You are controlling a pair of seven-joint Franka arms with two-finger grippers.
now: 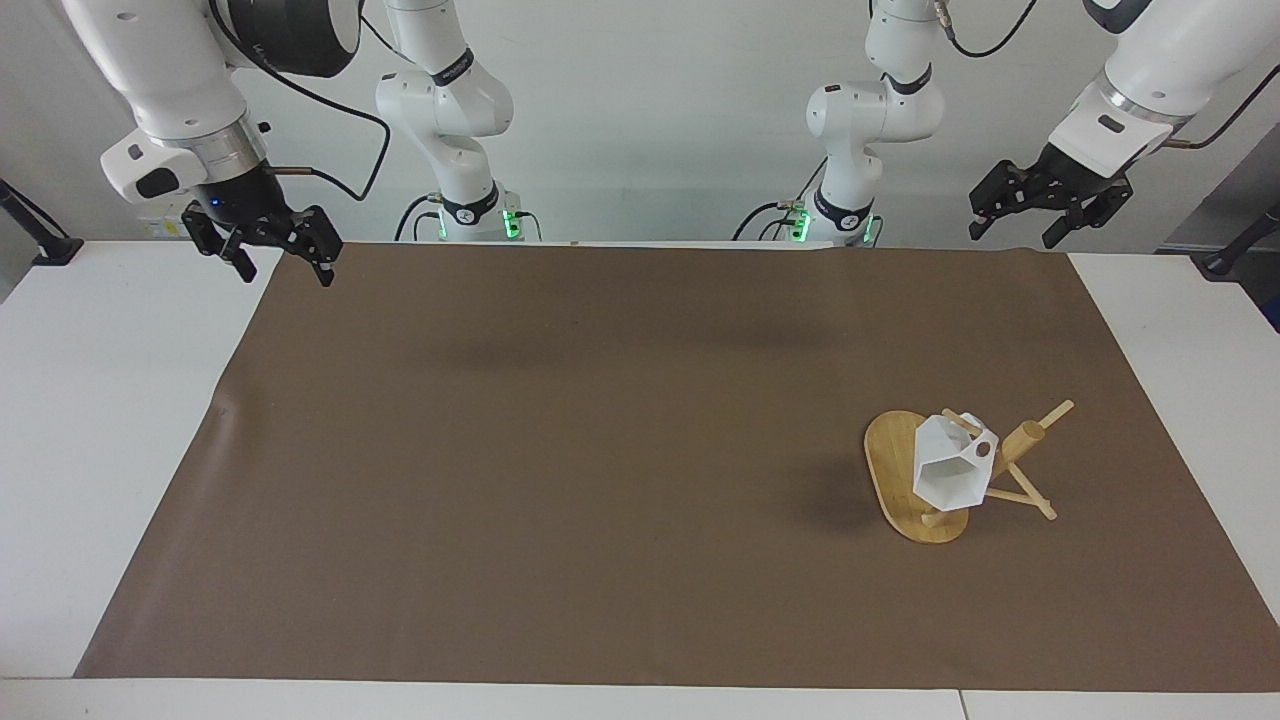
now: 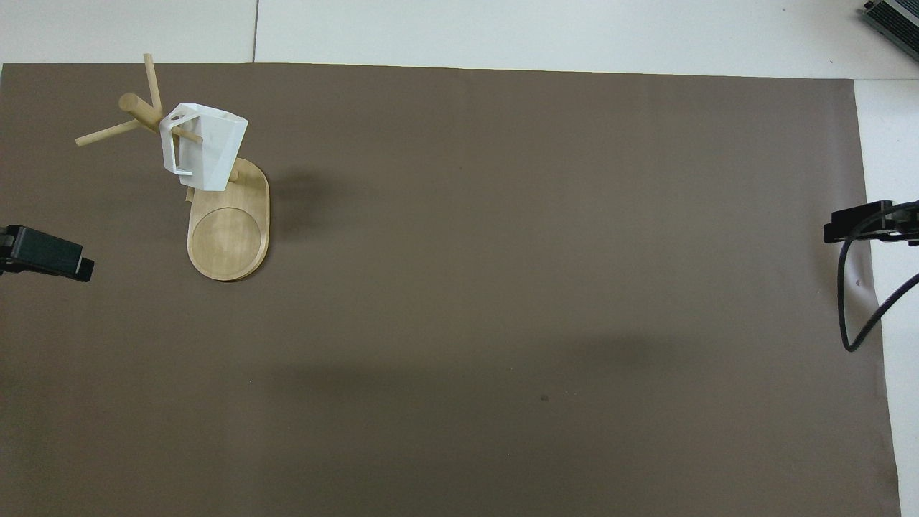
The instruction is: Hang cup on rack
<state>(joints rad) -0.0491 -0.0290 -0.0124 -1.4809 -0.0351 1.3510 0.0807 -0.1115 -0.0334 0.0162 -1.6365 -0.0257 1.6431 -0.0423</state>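
The white faceted cup point(image 1: 948, 470) point(image 2: 204, 147) hangs by its handle on a thin peg of the bamboo rack point(image 1: 893, 460) point(image 2: 228, 237), which stands on the brown mat toward the left arm's end of the table. No gripper touches it. My left gripper point(image 1: 1015, 230) is raised over the mat's corner by the left arm's base, open and empty; only its tip point(image 2: 44, 251) shows at the edge of the overhead view. My right gripper point(image 1: 284, 272) point(image 2: 861, 222) waits open and empty over the mat's edge at the right arm's end.
The brown mat point(image 1: 600, 450) covers most of the white table. A black cable point(image 2: 851, 301) hangs in a loop beside the right arm, above the gripper. Two more white arm bases point(image 1: 455, 130) stand at the wall.
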